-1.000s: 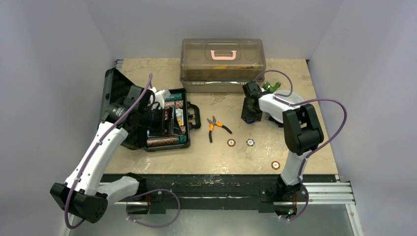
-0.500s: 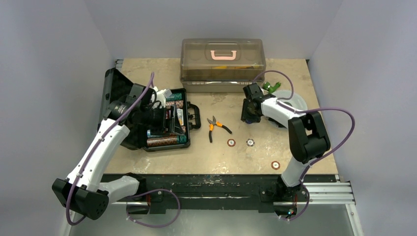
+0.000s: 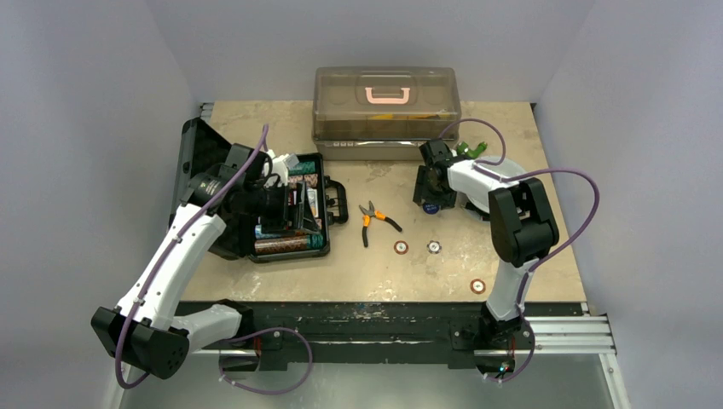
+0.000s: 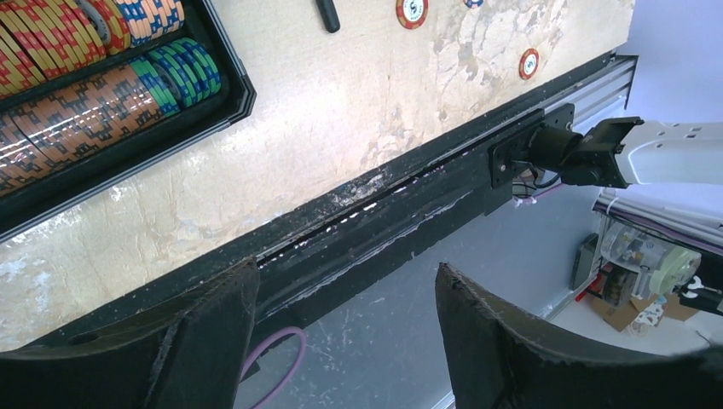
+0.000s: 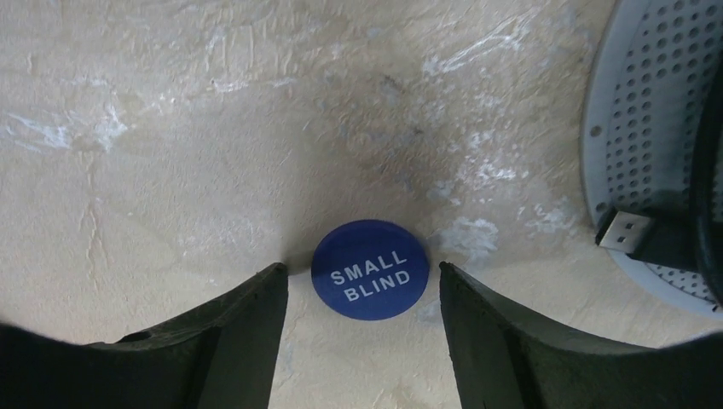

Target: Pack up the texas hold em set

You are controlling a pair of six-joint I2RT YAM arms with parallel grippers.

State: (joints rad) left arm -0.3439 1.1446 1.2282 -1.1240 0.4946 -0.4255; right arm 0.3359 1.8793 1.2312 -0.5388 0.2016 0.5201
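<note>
The black case (image 3: 334, 201) of the hold em set lies open at the left, with rows of chips (image 4: 102, 85) in it. My left gripper (image 3: 298, 211) hovers over the case, open and empty (image 4: 345, 277). Three loose chips (image 3: 401, 247) (image 3: 434, 247) (image 3: 477, 286) lie on the table right of the case. A blue round "SMALL BLIND" button (image 5: 369, 269) lies flat on the table. My right gripper (image 5: 362, 277) stands open just over it, one finger on each side, the left tip close to its rim. From above the right gripper (image 3: 429, 200) is in front of the brown box.
A translucent brown box (image 3: 386, 111) with a pink handle stands at the back. Orange-handled pliers (image 3: 375, 220) lie mid-table. A green object (image 3: 469, 151) and a white perforated disc (image 5: 648, 128) with a USB plug (image 5: 622, 228) sit beside the right gripper.
The right arm's elbow swung out to the right and came back, while its gripper stayed at the same spot. The left arm has barely moved.
</note>
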